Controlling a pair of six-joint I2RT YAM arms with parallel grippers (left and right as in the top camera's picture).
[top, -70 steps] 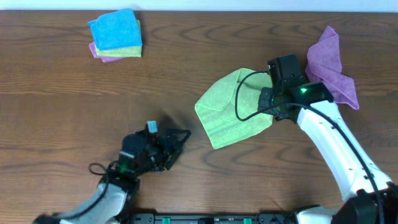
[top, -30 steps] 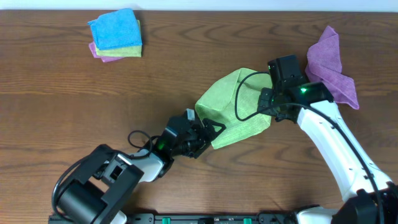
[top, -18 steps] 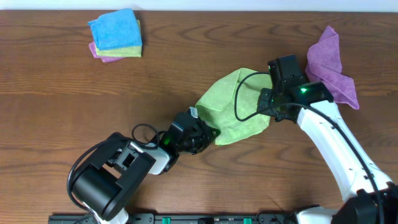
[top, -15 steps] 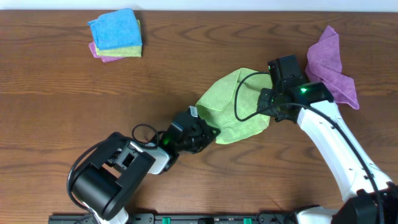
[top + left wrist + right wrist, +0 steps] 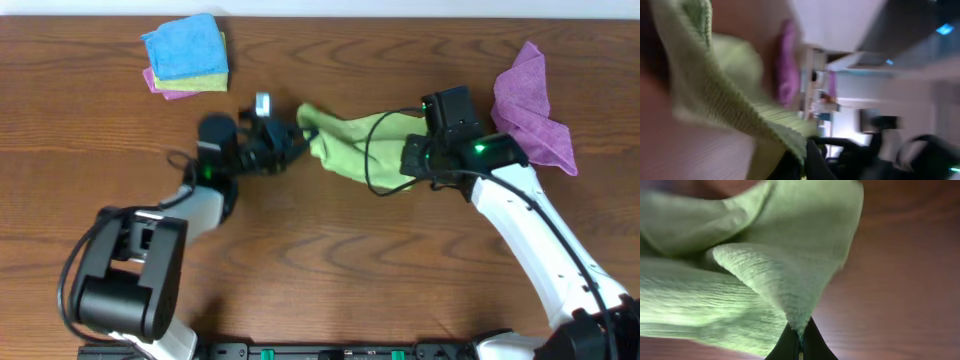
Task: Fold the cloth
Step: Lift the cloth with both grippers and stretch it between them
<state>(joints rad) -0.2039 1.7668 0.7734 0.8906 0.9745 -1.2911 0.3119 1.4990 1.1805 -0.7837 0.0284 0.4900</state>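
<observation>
The light green cloth hangs bunched and stretched between my two grippers, partly off the brown table. My left gripper is shut on the cloth's left corner, left of the table's middle. My right gripper is shut on the cloth's right edge. In the left wrist view the cloth drapes up from my left gripper, blurred. In the right wrist view a fold of the cloth is pinched in my right gripper, well above the wood.
A stack of folded cloths, blue on top of green and pink, lies at the back left. A crumpled purple cloth lies at the back right, just beyond my right arm. The table's far edge runs along the top.
My left gripper shut on the cloth's lower left corner and carried it up and toward the table's far edge. The cloth went from lying flat to bunched and stretched. My right gripper shifted slightly left.
</observation>
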